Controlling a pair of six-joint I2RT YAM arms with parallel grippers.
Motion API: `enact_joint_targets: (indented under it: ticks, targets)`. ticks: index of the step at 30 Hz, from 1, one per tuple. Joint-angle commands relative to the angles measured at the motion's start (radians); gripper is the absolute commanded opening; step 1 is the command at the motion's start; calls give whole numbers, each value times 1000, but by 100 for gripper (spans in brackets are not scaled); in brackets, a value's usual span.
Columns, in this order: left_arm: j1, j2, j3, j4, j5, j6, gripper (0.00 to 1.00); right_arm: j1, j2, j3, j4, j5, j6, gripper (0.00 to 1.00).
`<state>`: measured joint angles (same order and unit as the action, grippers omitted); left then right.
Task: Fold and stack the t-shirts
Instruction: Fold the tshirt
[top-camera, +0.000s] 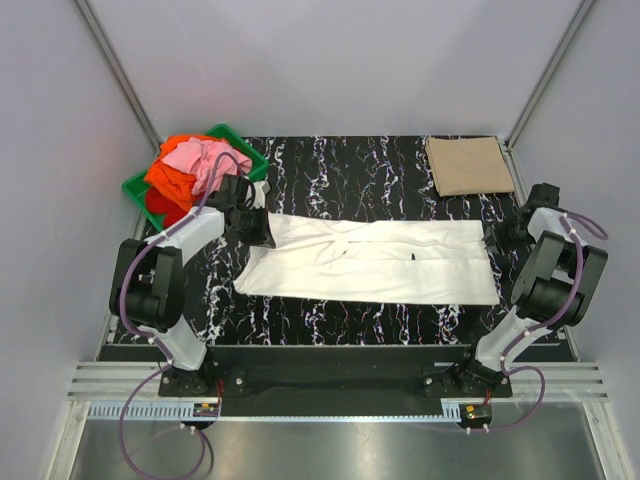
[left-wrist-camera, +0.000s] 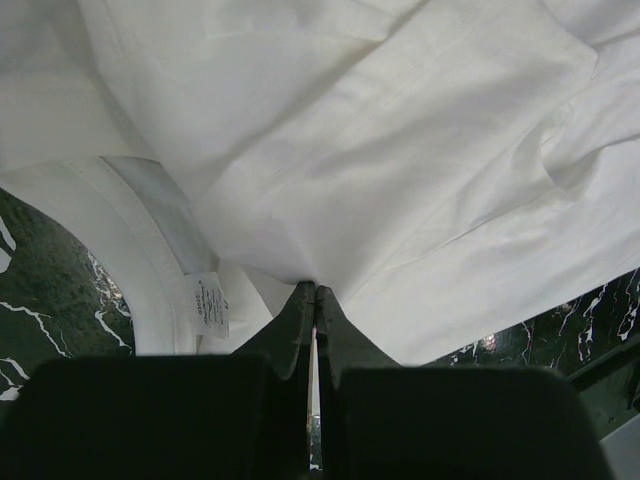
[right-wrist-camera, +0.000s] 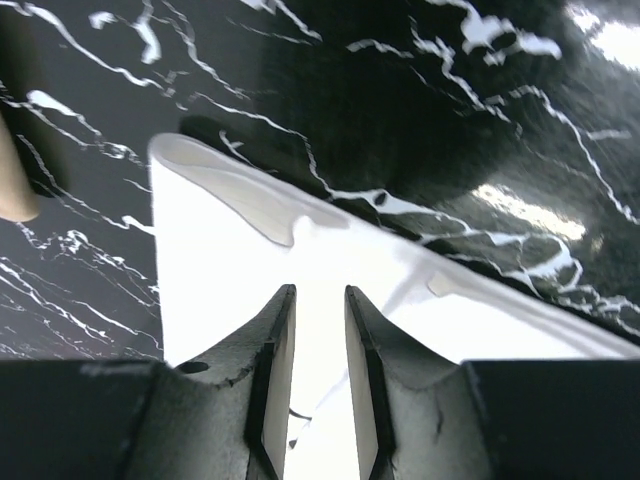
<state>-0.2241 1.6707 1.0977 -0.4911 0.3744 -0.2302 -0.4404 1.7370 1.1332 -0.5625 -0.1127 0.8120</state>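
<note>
Nearest to us, the white tee (top-camera: 370, 262) lies spread in a long band across the middle of the black marbled table (top-camera: 350, 160), with its near edge fairly straight; a small dark mark (top-camera: 412, 259) shows on it right of centre; at its far left corner sits the left claw (top-camera: 252, 222), pressed together and pinching the white tee; in the left wrist view we see the fingers (left-wrist-camera: 290, 330) meet with cloth caught at their tips and the fabric bunched in folds above them; just left of the tips we make out the collar band (left-wrist-camera: 140, 250) and a small sewn label (left-wrist-camera: 208, 305), its print too small to read; at the tee's right end the right claw (top-camera: 492, 238) sits low by the cloth's edge; the right wrist view shows its fingers (right-wrist-camera: 270, 350) spread with a clear gap, the white cloth lying flat on the table beneath and between them, and we see nothing gripped; farther back, at the far right corner, the tan tee (top-camera: 470, 165) lies folded flat in a rectangle, well apart from the white one; at the far left the crate (top-camera: 134, 187) holds a heap; the pink tee (top-camera: 200, 158) lies on top, the orange tee (top-camera: 170, 175) beside it, and the red tee (top-camera: 160, 205) lowest at the crate's near side.
</note>
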Motion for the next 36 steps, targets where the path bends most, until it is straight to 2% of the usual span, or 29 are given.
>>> enact_joint_targets:
  ticks: [1,15,36]
  targets:
    - [-1,-34,37,-9,14,-8,0,3,3,25,-71,34,58,33]
    - [-4,-34,41,-7,32,-11,0,14,59,23,-40,107,104,31]
    - [-8,-37,41,-9,37,-4,0,34,93,83,-37,96,158,31]
